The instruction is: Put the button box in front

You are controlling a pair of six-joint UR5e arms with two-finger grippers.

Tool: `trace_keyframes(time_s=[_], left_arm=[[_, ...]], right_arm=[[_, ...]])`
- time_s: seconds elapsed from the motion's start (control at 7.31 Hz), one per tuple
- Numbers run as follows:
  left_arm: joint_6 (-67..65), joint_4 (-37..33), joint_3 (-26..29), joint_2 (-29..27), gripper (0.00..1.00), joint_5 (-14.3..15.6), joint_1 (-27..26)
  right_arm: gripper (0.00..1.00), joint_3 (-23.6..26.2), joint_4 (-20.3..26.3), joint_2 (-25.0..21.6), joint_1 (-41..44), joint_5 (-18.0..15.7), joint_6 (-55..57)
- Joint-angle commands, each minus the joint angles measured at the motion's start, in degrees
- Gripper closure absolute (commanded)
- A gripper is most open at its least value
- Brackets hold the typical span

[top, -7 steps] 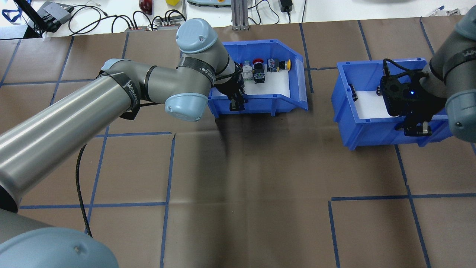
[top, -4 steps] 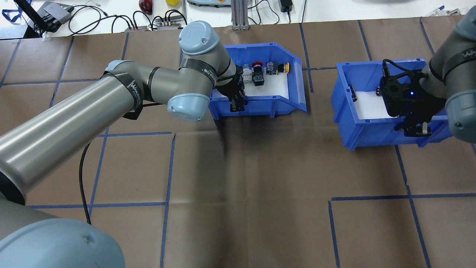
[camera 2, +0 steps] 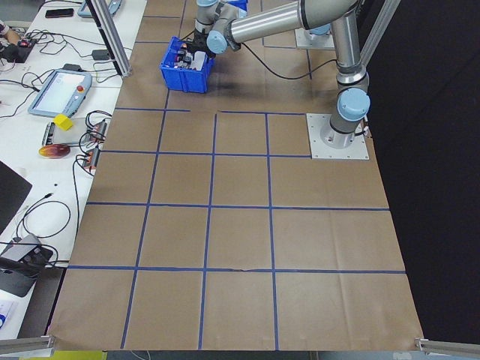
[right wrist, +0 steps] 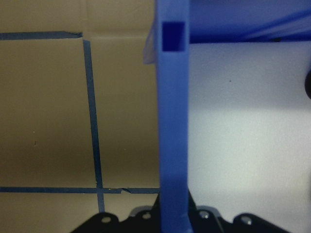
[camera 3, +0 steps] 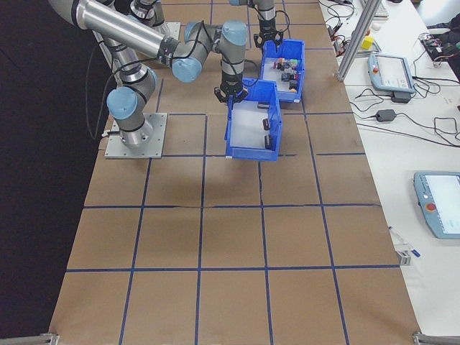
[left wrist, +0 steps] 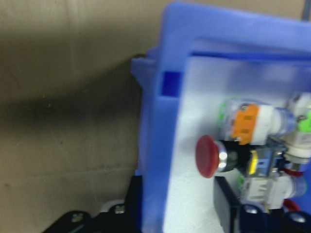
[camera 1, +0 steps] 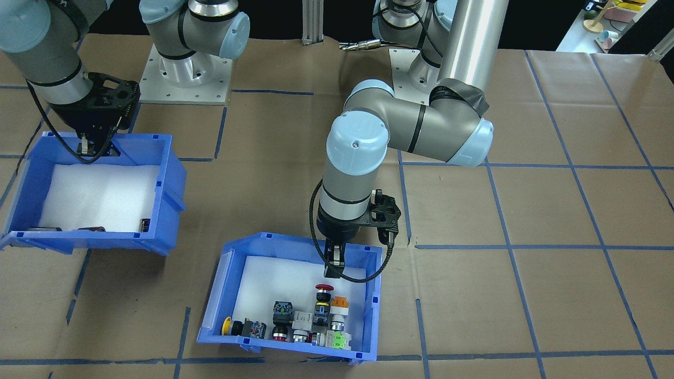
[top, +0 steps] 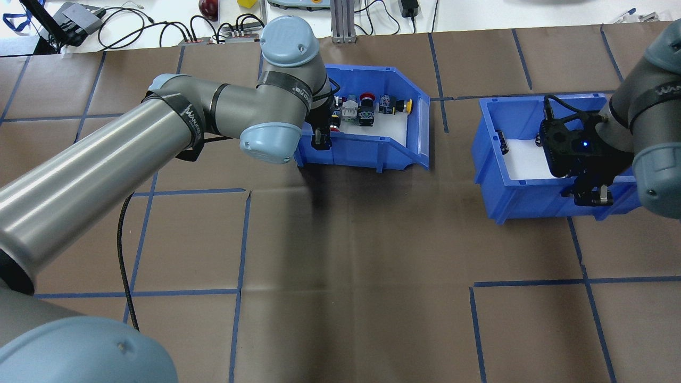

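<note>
Front-facing view: the button box (camera 1: pixel 371 310), a blue plastic bin with a white foam liner, sits on the brown paper-covered table (camera 1: pixel 526 295). Its sloped open mouth points to this view's left, long axis across the frame. The switches are bunched against the wall nearest the camera: red mushroom button (camera 1: pixel 324 288), orange button (camera 1: pixel 339 302), yellow button (camera 1: pixel 227 326). The left gripper (camera 1: pixel 333 261) straddles the box's far wall, clamped on it. The second blue bin (camera 1: pixel 174 179) lies well apart at upper left, with a few dark parts only; the right gripper (camera 1: pixel 90 150) pinches its rear rim.

Overhead view: button box (top: pixel 393 154) mouth faces right, toward the other bin (top: pixel 487 175); the left gripper (top: pixel 321 139) is on its near wall at the left end. The right gripper (top: pixel 589 194) is clenched on the second bin's near wall.

Left exterior view: the button box (camera 2: pixel 184 76) and a sliver of the second bin show, small, far up the table.

Right exterior view: both bins line up, the second blue bin (camera 3: pixel 251 140) nearer.

Left wrist view: one finger (left wrist: pixel 228 206) inside the wall, red mushroom button (left wrist: pixel 208 156) lying sideways on foam.

Right wrist view: the blue wall (right wrist: pixel 172 121) runs straight up between the jaws, smooth plastic, foam on the right.
</note>
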Motion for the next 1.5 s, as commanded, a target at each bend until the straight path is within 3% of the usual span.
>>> trace_keyframes(time_s=[0.0, 0.41, 0.82, 0.96, 1.37], left_arm=[[13.07, -8.97, 1.23, 5.52, 0.04, 0.56, 0.31], [30.05, -24.54, 2.03, 14.75, 0.04, 0.3, 0.58], [55.32, -27.74, -0.17, 21.44, 0.02, 0.39, 0.58], [60.21, -32.1, -0.17, 23.63, 0.02, 0.56, 0.58], [83.91, -37.33, -0.26, 25.41, 0.01, 0.12, 0.58]], right_arm=[[0.91, 5.86, -0.19, -5.42, 0.42, 0.25, 1.15], [0.91, 9.83, -0.1, -9.3, 5.39, 2.09, 8.67], [0.9, 11.06, -0.1, -9.66, 13.68, 1.48, 18.1], [0.9, 11.25, -0.1, -9.57, 16.04, 1.57, 21.59], [0.9, 11.25, -0.8, -9.22, 26.93, 1.57, 32.59]])
